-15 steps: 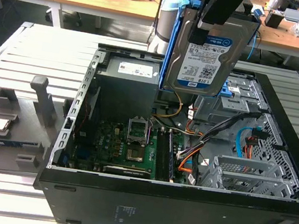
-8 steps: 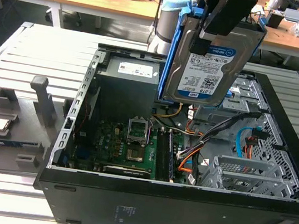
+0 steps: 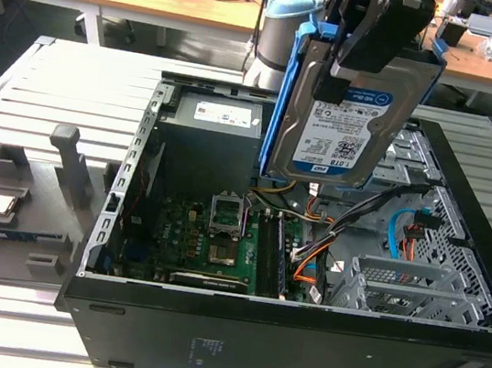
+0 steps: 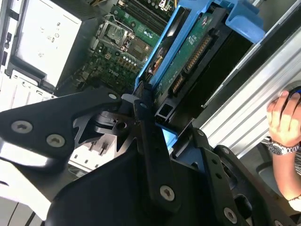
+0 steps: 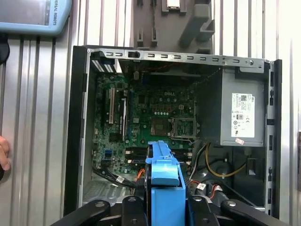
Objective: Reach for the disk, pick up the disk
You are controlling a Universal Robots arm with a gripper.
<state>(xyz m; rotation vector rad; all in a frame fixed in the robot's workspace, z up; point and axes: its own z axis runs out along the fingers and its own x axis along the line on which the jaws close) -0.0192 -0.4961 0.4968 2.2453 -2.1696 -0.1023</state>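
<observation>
Hanging above the open computer case (image 3: 455,271), the disk (image 3: 349,116), stiff and weighty, sits clamped across its flat faces in the gripper (image 3: 363,49) jaws

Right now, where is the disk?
In the exterior view the disk hangs in the gripper, lifted above the open computer case, toward its far side.
</observation>
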